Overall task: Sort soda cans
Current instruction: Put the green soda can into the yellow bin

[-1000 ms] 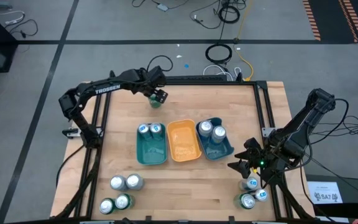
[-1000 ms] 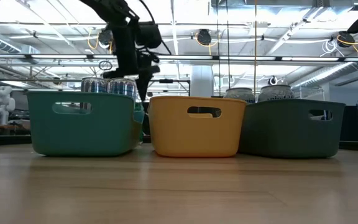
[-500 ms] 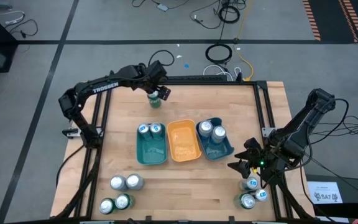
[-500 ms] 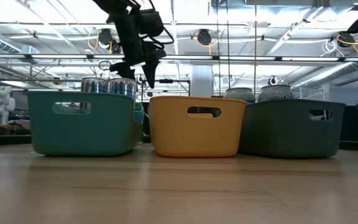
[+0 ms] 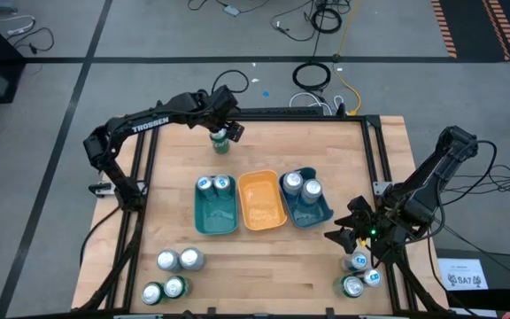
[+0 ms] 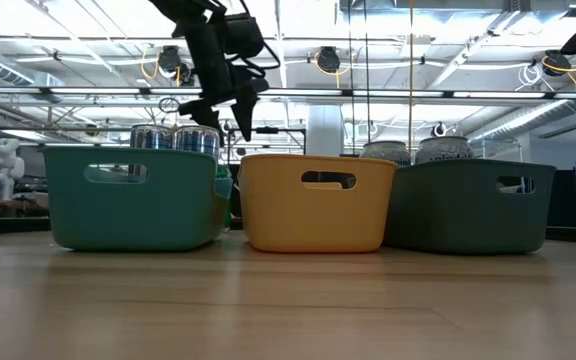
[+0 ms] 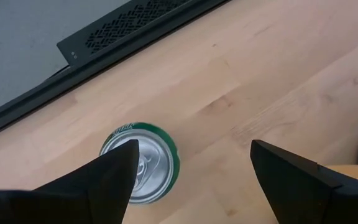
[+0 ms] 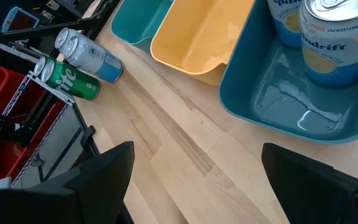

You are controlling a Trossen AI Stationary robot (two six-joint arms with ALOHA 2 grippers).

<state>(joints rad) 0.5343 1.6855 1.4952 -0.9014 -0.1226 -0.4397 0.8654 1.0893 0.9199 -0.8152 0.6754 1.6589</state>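
A green soda can (image 5: 220,143) stands upright on its base near the table's far edge, left of centre. My left gripper (image 5: 227,133) hangs open above it; in the left wrist view the can (image 7: 140,163) shows below, under one of the spread fingers, untouched. Two cans (image 5: 213,184) stand in the teal tray (image 5: 215,217), and two silver-white ones (image 5: 300,186) in the blue tray (image 5: 319,213). The yellow tray (image 5: 260,202) holds nothing. My right gripper (image 5: 352,233) waits open near the right edge, above three cans (image 5: 360,275).
Several cans (image 5: 172,273), green and blue among them, stand at the near left corner. The three trays sit side by side mid-table. A black frame rail (image 7: 135,25) runs along the far edge just behind the green can. Bare wood lies between the trays and the near edge.
My left gripper has risen straight up from the green can and drifted slightly to the right, most of it in the first half second. The can has stayed standing on the table.
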